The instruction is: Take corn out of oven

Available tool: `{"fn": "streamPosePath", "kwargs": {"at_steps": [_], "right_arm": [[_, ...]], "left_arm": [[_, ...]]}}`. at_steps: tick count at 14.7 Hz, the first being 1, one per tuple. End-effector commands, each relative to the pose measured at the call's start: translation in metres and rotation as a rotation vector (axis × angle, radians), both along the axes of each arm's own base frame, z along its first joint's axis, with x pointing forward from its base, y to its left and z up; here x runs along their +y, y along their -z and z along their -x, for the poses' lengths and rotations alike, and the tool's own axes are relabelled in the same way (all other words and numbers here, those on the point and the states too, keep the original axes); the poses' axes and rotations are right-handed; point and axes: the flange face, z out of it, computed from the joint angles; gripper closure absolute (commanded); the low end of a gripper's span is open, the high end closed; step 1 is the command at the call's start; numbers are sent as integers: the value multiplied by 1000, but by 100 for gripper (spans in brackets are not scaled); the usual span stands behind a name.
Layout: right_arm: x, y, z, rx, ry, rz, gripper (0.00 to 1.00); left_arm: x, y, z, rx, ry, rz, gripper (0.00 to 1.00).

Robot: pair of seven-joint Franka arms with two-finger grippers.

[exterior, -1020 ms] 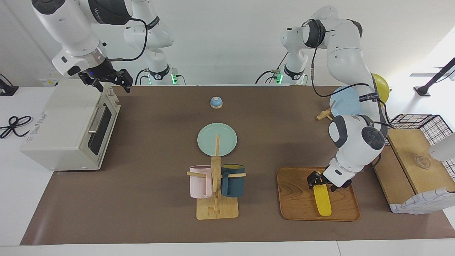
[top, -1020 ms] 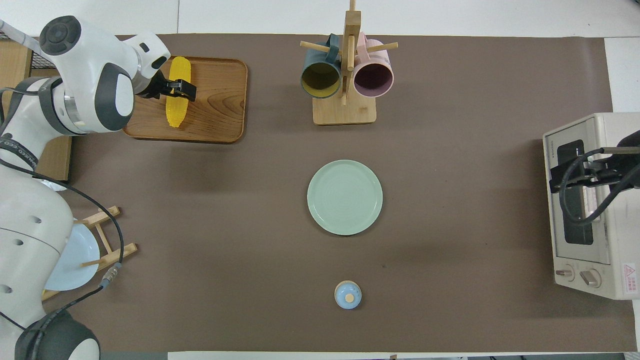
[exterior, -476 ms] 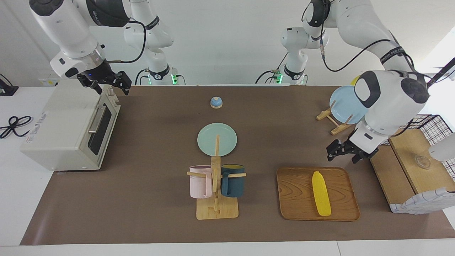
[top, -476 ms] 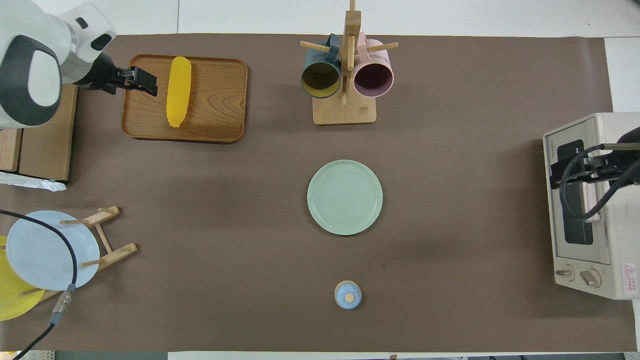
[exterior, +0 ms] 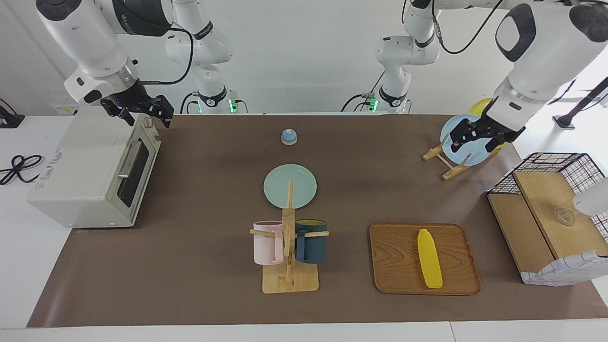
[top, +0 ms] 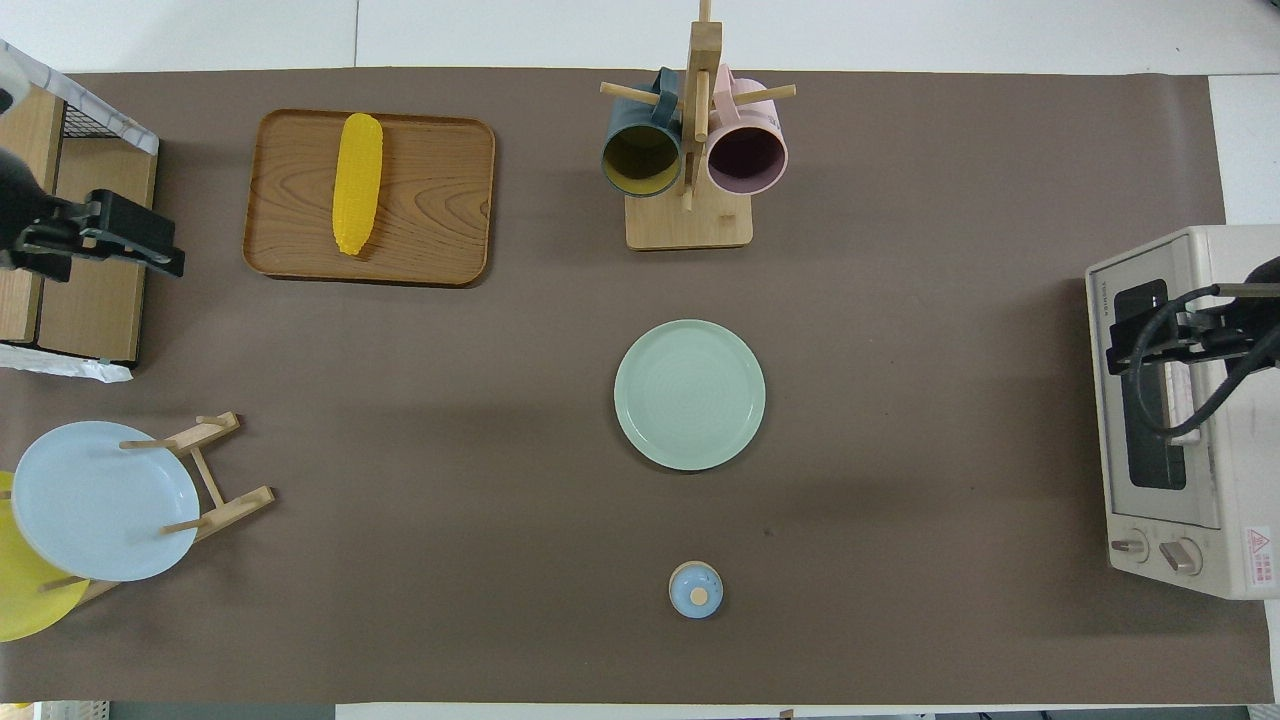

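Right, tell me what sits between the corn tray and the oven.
The mug rack with two mugs stands between the tray and the oven, seen overhead.

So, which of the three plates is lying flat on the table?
The green plate in the middle; the blue plate and yellow plate stand in the wooden rack.

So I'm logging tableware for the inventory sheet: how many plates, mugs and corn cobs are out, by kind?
Plates: 3 (green plate, pale blue plate, yellow plate)
Mugs: 2 (dark blue mug, pink mug)
Corn: 1 (corn)
Total: 6
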Motion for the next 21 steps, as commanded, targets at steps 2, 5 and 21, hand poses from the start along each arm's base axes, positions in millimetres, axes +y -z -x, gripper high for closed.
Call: {"fn": "streamPosePath", "kwargs": {"at_steps": [2,5,21], "right_arm": [[-3,-2,-6,-23,-18,-5,0],[-4,-2,-6,-22,-18,-4,0],[-3,-1,-6,-20,-21,-1,0]], "left_arm": [[9,-15,65,49,-13,-26,0],[9,5,74,20,-13,-22,0],[6,22,35,-11,-9,-14,0]]}}
